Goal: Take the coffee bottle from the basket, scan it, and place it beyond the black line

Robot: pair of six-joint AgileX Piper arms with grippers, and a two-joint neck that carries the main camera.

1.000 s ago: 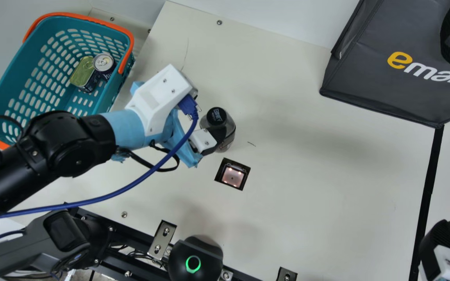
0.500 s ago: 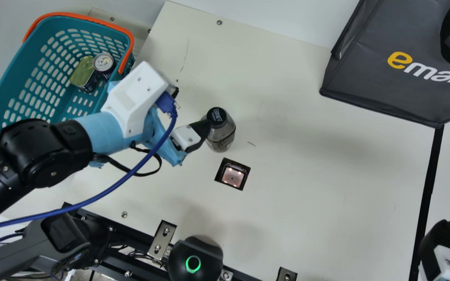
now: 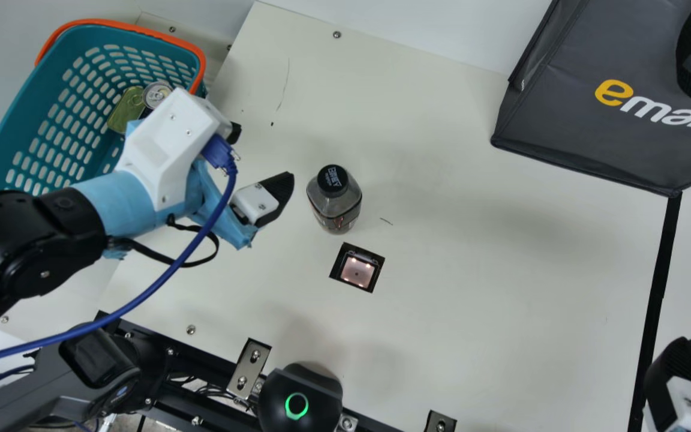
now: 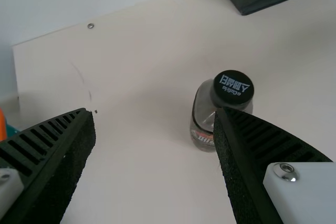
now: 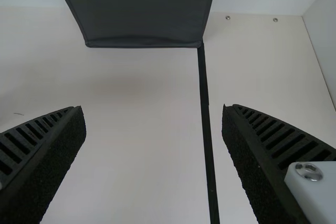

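Coffee bottle [image 3: 335, 204], black cap on, upright on table [image 3: 477, 300] near scanner [image 3: 357, 272].

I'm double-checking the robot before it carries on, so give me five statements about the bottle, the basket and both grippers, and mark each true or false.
1. The coffee bottle stands upright on the table. True.
2. The left gripper is shut on the bottle. False: it is open, apart from the bottle.
3. The basket holds a round can. True.
4. The bottle is beyond the black line. False: it stands on the scanner's side.
5. The right gripper is open. True.
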